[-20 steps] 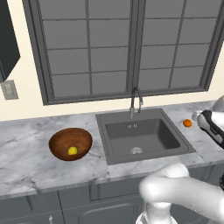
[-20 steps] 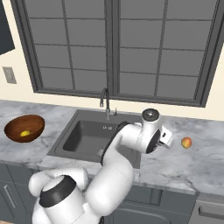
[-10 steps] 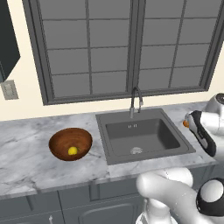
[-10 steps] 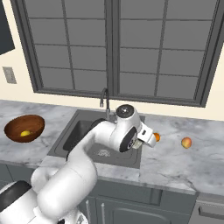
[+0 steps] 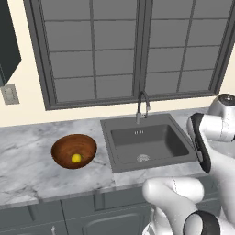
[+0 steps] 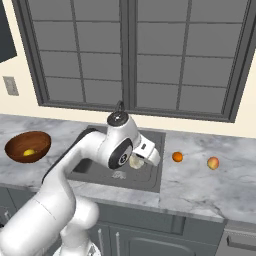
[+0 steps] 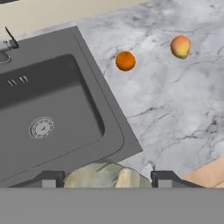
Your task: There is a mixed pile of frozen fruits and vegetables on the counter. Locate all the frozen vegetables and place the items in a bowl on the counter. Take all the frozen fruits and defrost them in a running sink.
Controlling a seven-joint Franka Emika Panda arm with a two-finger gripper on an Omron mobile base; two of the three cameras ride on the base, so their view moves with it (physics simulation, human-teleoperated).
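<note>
The pale whitish lumpy piece [image 7: 107, 177] between the dark finger tips is cut off along its lower part by the bottom of the hand view, and in the right base view it is visible just below the finger tips. In the hand view, the thin curved dark faucet [image 7: 9, 39] is cut off by the left edge. The pale wood-coloured surface [image 7: 210, 174] at the lower right is too partial to identify.

Big dark-framed window [image 5: 137, 50] with gridded panes on a cream wall [image 5: 27, 110], plus a light switch plate [image 5: 9, 94] off left.
</note>
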